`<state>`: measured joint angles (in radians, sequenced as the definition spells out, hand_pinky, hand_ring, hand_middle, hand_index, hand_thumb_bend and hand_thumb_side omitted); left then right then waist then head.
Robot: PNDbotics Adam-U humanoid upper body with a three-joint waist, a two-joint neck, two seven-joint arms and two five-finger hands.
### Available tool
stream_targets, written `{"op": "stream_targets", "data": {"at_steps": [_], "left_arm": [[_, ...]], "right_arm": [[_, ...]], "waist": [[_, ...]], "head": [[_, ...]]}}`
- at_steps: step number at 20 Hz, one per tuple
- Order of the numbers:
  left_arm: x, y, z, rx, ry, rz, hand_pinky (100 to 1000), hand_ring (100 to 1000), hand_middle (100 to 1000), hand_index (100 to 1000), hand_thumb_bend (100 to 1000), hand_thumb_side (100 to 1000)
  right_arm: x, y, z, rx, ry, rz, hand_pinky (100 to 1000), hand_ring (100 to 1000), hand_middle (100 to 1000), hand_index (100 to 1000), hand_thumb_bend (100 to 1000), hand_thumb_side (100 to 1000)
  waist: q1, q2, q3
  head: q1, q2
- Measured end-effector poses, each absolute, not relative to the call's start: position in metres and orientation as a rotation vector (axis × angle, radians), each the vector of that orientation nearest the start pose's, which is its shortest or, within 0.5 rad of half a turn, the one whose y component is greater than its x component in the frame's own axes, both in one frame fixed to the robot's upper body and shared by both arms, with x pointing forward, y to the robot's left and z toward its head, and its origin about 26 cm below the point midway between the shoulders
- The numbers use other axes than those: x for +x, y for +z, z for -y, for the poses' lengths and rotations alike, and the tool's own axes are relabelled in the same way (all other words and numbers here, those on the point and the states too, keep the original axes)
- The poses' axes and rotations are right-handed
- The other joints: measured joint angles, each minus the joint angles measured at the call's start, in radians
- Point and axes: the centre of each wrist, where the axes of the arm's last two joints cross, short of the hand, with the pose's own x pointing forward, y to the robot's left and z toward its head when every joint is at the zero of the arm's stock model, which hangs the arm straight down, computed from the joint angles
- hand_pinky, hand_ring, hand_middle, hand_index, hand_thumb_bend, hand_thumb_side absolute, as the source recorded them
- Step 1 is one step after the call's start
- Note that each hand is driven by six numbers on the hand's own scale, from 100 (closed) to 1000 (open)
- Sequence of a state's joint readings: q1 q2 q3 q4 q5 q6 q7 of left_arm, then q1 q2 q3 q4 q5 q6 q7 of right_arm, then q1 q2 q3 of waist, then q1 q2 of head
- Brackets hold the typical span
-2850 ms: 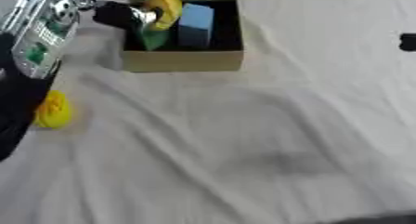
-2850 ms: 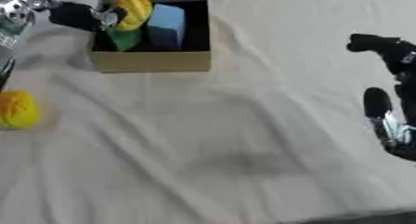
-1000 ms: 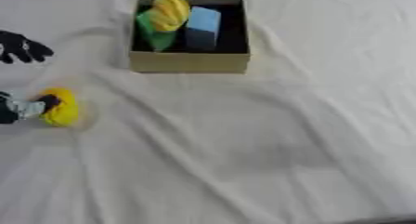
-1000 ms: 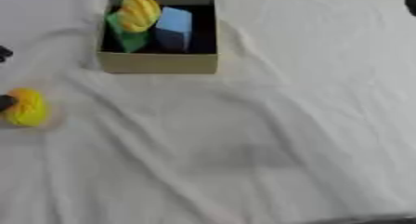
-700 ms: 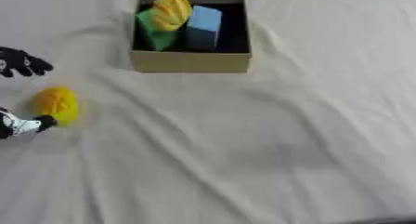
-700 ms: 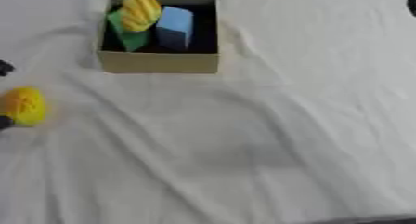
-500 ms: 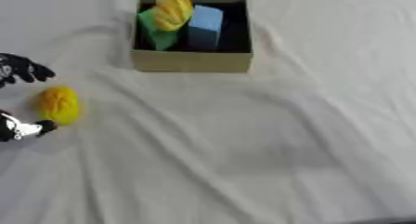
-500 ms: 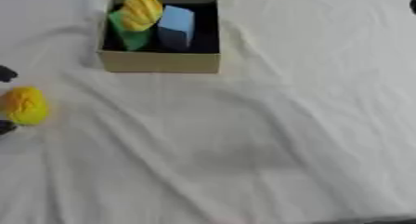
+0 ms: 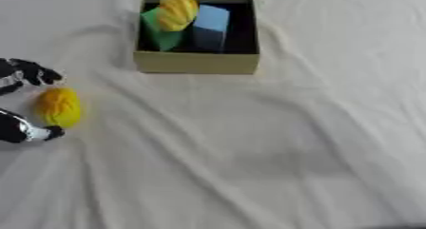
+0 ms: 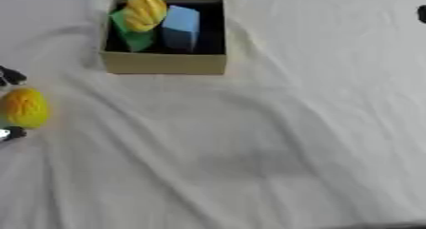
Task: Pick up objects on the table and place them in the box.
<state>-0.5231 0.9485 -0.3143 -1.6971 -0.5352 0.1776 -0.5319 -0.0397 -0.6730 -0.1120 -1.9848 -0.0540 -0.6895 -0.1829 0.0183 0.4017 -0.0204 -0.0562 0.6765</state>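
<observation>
Left eye view: left hand (image 9: 18, 102) spread around yellow object (image 9: 58, 107) at cloth's left edge; not clasping.

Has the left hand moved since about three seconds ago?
Yes. The left hand was up at the box's left wall; now it brackets the yellow object on the cloth, well below and left of it.
</observation>
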Motion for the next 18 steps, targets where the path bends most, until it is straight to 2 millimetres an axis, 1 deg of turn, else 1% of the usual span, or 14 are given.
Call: {"op": "stream_targets", "data": {"at_steps": [4, 6, 8, 10, 12, 13, 14, 16, 18], "left_arm": [[0.352, 0.229, -0.322, 0.904, -1.571, 1.177, 813, 836, 802, 915, 578, 376], [0.355, 0.225, -0.323, 0.903, -1.582, 1.160, 809, 832, 798, 913, 560, 361], [0.357, 0.224, -0.324, 0.909, -1.586, 1.145, 802, 825, 788, 906, 522, 332], [0.358, 0.224, -0.323, 0.910, -1.584, 1.147, 782, 802, 746, 890, 446, 290], [0.359, 0.225, -0.322, 0.913, -1.578, 1.156, 768, 781, 713, 873, 373, 273], [0.359, 0.224, -0.322, 0.912, -1.572, 1.161, 760, 769, 696, 861, 342, 281], [0.359, 0.224, -0.321, 0.909, -1.567, 1.168, 758, 766, 693, 859, 337, 301], [0.359, 0.224, -0.320, 0.899, -1.559, 1.182, 763, 771, 705, 871, 346, 354], [0.356, 0.227, -0.316, 0.878, -1.565, 1.200, 775, 784, 725, 890, 378, 403]], "right_arm": [[0.266, 0.184, 0.356, 0.452, -0.728, -3.389, 948, 879, 766, 879, 100, 638], [0.266, 0.184, 0.355, 0.450, -0.732, -3.390, 948, 878, 765, 879, 100, 638], [0.266, 0.183, 0.355, 0.446, -0.738, -3.393, 948, 878, 765, 879, 100, 638], [0.266, 0.183, 0.354, 0.446, -0.738, -3.395, 949, 878, 764, 879, 100, 637], [0.266, 0.182, 0.354, 0.446, -0.735, -3.399, 950, 878, 764, 879, 100, 637], [0.266, 0.182, 0.354, 0.448, -0.737, -3.400, 950, 879, 764, 879, 100, 637], [0.266, 0.182, 0.354, 0.449, -0.740, -3.400, 950, 879, 763, 879, 100, 637], [0.265, 0.181, 0.354, 0.451, -0.743, -3.403, 950, 879, 763, 879, 100, 637], [0.265, 0.181, 0.354, 0.453, -0.748, -3.405, 951, 879, 763, 879, 100, 637]], "waist": [[-0.001, 0.004, -0.001], [-0.001, 0.005, -0.001], [-0.002, 0.005, -0.001], [-0.002, 0.005, -0.001], [-0.002, 0.005, -0.002], [-0.002, 0.005, -0.002], [-0.002, 0.006, -0.002], [-0.003, 0.006, -0.001], [-0.003, 0.006, 0.000]], "head": [[0.002, 0.000], [0.003, 0.000], [0.003, 0.000], [0.003, -0.001], [0.003, -0.001], [0.003, -0.001], [0.003, -0.001], [0.003, -0.001], [0.003, -0.001]]}}
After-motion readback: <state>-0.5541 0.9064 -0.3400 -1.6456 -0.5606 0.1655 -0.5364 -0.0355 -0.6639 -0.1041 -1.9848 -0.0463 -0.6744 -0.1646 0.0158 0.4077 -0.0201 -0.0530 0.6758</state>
